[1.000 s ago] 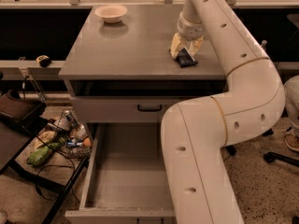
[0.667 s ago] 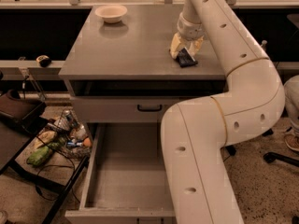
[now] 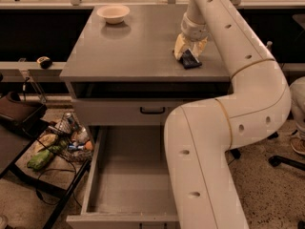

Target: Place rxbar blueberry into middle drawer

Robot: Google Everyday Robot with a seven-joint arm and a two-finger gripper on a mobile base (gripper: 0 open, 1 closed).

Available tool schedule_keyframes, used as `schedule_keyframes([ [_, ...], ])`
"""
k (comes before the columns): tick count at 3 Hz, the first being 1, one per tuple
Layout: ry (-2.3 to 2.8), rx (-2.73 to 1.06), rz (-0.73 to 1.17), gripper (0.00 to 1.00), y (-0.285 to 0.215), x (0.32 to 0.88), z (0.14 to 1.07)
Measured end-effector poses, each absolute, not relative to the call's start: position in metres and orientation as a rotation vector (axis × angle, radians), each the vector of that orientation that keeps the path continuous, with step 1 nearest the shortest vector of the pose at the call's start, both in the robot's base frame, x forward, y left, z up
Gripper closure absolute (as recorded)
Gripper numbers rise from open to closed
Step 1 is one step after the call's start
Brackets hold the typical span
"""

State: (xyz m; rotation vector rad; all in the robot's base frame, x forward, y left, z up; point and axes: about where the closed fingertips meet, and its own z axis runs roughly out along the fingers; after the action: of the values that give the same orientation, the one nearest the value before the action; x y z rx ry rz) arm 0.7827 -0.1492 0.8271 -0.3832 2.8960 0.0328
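Although a full second separates the views, almost nothing has shifted: the white robot arm's gripper (image 3: pixel 189 52) stays lowered over the small dark blue flat rxbar blueberry (image 3: pixel 190 61), in the same spot as before. That bar lies on the grey cabinet-top surface (image 3: pixel 128 51) near its right front corner, set a little back from the front edge, and it has neither slid nor lifted. The gripper's pale yellow tip touches or nearly touches the bar's far end. Whether it is closed on the wrapper or only set around it, I cannot tell.

My reading is that this stillness belongs to the grasping stage, so the carrying part of the task has not begun. The wide grey metal middle drawer (image 3: pixel 126 175) stands pulled out below the surface's front edge, its floor showing nothing in it, ready to receive the bar. Above it, the flat grey drawer front with a black loop handle (image 3: pixel 152 110) is shut. A small cream round bowl (image 3: pixel 113 13) sits near the back left corner of the surface, well apart from the bar and out of the arm's likely path.
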Motion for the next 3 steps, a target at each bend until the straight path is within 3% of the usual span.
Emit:
schedule_keyframes([
  [3, 2.896, -0.383, 0.033, 0.79, -0.1492, 0.7827, 0.8273],
])
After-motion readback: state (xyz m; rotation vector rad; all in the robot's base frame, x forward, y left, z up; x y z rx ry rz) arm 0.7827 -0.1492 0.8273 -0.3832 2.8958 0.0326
